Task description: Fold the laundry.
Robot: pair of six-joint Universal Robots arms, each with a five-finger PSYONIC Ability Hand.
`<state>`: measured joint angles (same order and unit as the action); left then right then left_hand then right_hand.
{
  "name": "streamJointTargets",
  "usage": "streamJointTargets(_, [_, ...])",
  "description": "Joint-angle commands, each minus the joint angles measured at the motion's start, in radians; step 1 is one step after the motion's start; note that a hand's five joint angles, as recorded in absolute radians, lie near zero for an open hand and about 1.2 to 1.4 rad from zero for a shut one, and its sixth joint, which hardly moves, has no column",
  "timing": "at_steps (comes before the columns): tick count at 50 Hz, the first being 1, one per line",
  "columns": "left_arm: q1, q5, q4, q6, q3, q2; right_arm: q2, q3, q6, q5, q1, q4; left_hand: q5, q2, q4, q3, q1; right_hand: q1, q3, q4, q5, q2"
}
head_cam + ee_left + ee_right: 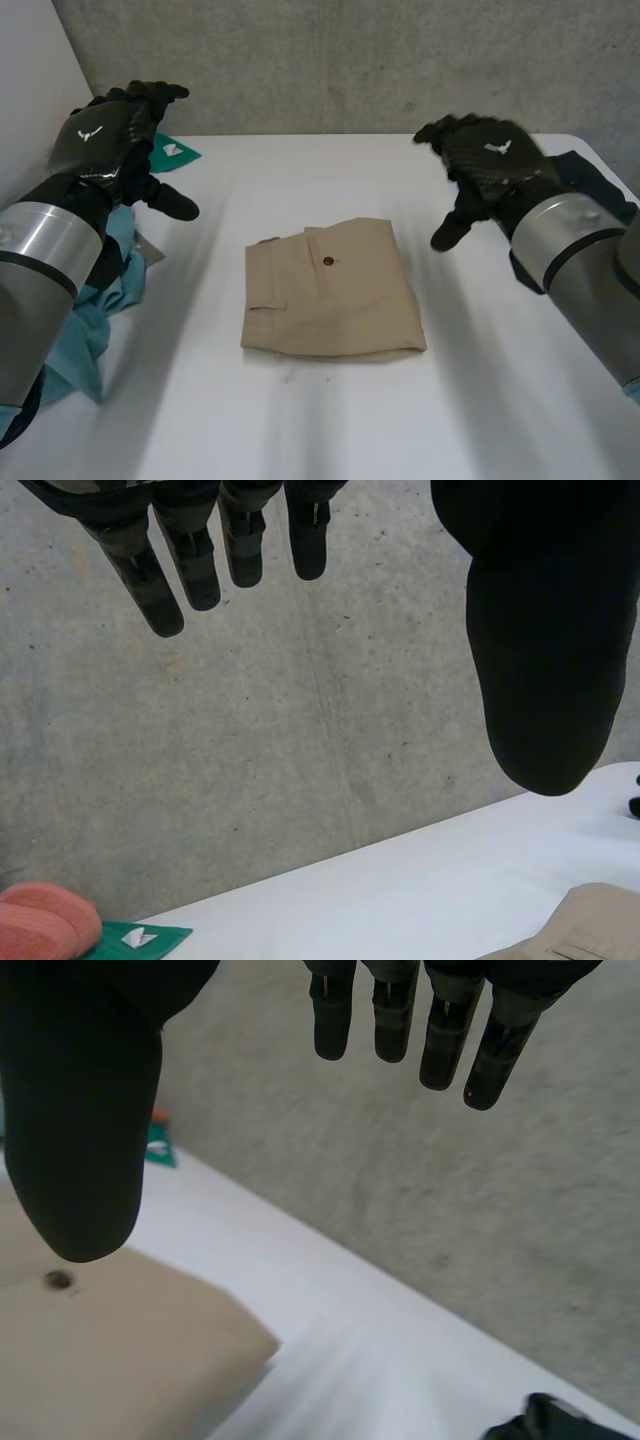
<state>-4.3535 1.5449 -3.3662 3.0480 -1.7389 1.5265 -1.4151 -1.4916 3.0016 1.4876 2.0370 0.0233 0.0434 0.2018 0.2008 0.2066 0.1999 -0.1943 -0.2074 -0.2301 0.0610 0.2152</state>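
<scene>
A pair of tan trousers [332, 290], folded into a neat square with a dark button on top, lies in the middle of the white table [320, 410]. My left hand [115, 135] hovers above the table to the left of it, fingers straight and apart, holding nothing. My right hand [485, 160] hovers to the right of the fold, likewise open and empty. In the left wrist view the fingers [160, 570] and thumb [550, 650] hang spread, with a corner of the trousers [585, 925] below. The right wrist view shows spread fingers [440, 1030] above the trousers [110, 1360].
A teal cloth [100, 300] lies heaped at the table's left edge under my left arm. A dark garment [590, 185] sits at the right edge behind my right arm. A green item [135, 940] and an orange cloth [40, 920] lie at the back left. A concrete wall [350, 60] stands behind.
</scene>
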Motion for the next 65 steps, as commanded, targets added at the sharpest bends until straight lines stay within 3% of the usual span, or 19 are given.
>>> streamJointTargets(1, [0.0, 0.0, -0.001, 0.0, -0.001, 0.0, 0.085, -0.012, -0.067, -0.087, 0.028, 0.064, -0.043, -0.027, -0.026, -0.032, -0.025, 0.02, 0.033, 0.056, -0.061, -0.041])
streamJointTargets(6, [0.0, 0.001, -0.001, 0.0, -0.002, 0.001, 0.127, -0.059, -0.079, -0.102, 0.061, 0.052, -0.043, -0.027, -0.026, -0.032, -0.025, 0.02, 0.033, 0.056, -0.061, -0.041])
streamJointTargets(19, [0.0, 0.001, -0.001, 0.0, -0.004, 0.014, 0.307, -0.17, -0.079, -0.098, 0.078, -0.221, -0.043, -0.027, -0.026, -0.032, -0.025, 0.02, 0.033, 0.056, -0.061, -0.041])
streamJointTargets(42, [0.0, 0.001, -0.001, 0.0, -0.007, 0.014, 0.43, -0.139, -0.216, -0.09, 0.088, -0.333, -0.043, -0.027, -0.026, -0.032, -0.025, 0.02, 0.033, 0.056, -0.061, -0.041])
streamJointTargets(54, [0.0, 0.001, -0.002, 0.0, -0.008, 0.014, 0.449, -0.121, -0.245, -0.089, 0.084, -0.39, -0.043, -0.027, -0.026, -0.032, -0.025, -0.471, -0.458, -0.436, 0.43, 0.45])
streamJointTargets(65, [0.0, 0.001, -0.002, 0.0, -0.008, 0.015, 0.45, -0.087, -0.314, -0.09, 0.084, -0.404, -0.043, -0.027, -0.026, -0.032, -0.025, -0.774, -0.761, -0.738, 0.733, 0.753])
